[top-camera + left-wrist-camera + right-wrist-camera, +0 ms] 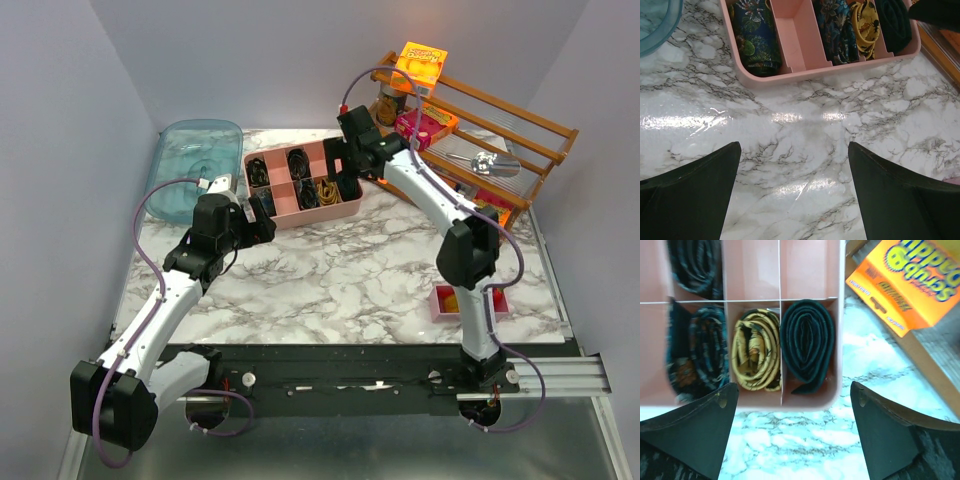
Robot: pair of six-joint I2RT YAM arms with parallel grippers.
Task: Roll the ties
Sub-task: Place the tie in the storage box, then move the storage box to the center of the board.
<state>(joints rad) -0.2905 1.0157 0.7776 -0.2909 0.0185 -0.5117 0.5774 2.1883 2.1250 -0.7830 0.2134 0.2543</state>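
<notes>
Right gripper (794, 390) wide, empty, over pink tray (810, 400) near far tabletop (790, 440) edge. Dark tie coil (807, 345) in corner compartment. Tray partly cut off. Left gripper (795, 150) wide, empty.

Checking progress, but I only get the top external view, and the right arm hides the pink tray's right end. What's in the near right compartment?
Observer: A dark rolled tie, coiled tight and filling it.
Operator: Is the right pincer holding anything?
Observer: No, the right pincer is open and empty.
Operator: And the left?
Observer: The left pincer is open too, over the tabletop short of the tray.
</notes>
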